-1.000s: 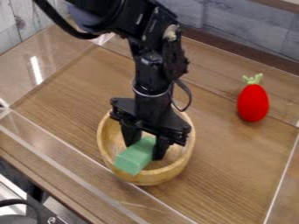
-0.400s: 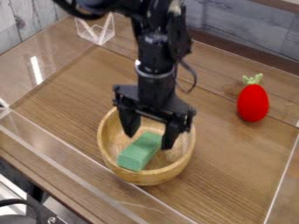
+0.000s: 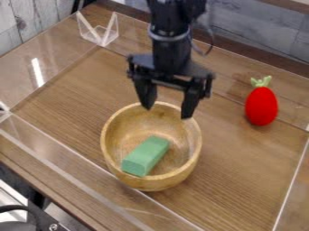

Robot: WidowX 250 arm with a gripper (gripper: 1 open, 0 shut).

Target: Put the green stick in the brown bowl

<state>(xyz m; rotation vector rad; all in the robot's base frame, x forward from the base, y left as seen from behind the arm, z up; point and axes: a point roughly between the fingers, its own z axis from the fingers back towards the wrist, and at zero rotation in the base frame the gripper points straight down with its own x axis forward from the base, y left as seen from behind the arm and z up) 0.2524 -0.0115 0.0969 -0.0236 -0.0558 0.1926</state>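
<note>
The green stick [image 3: 146, 156] lies inside the brown bowl [image 3: 151, 145], slanting on its floor near the front wall, which hems it in, so the placing looks done. The hand [image 3: 164, 97] is released, its fingers spread wide over the bowl's far side, apart from the stick, likely to clear the rim. Bare surface [image 3: 58, 113] lies left of the bowl; the red strawberry toy [image 3: 261, 106] sits well apart to the right, so lifting straight up seems safest.

robot arm [image 3: 172, 18] cut off at top, black cables [image 3: 24, 217] cropped lower left
</note>
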